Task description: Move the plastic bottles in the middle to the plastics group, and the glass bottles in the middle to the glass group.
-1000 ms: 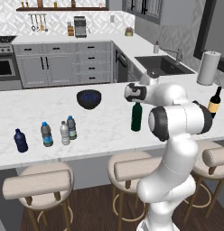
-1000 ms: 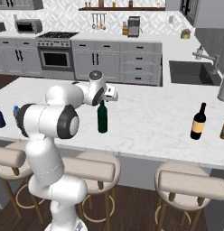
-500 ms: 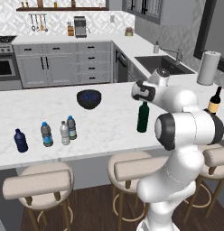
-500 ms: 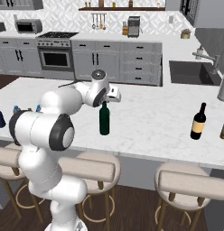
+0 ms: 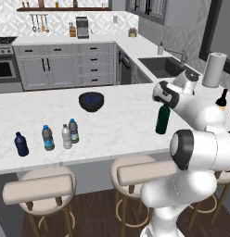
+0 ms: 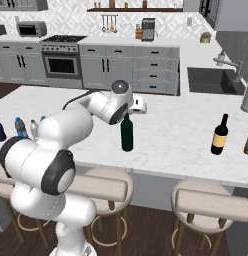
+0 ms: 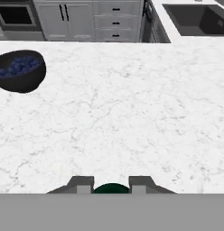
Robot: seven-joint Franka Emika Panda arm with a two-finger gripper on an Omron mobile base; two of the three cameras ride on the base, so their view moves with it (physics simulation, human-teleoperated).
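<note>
- Dark green glass is showing between the fingertips in the hand view: the hand (image 7: 112, 182) is clamped on the neck of the green wine bottle (image 6: 127, 134), which is standing upright near the front edge of the white marble table (image 6: 181, 145).
- The robot is carrying this bottle toward the glass group, the tan-labelled wine bottle (image 6: 219, 135), which is standing well apart to the robot's right on the same table.
- Because the grip is high on a tall, slim bottle, the body could swing; a slow, level sideways move with the bottle kept vertical looks safest.
- The bottle should be set down beside the labelled one, not touching it, so neither gets knocked over.
- The hand should be opening only once the base is resting flat.
- The three water bottles (image 5: 67, 136) are waiting at the left by the navy bottle (image 5: 21, 144), with the dark bowl (image 5: 91, 101) behind them.
</note>
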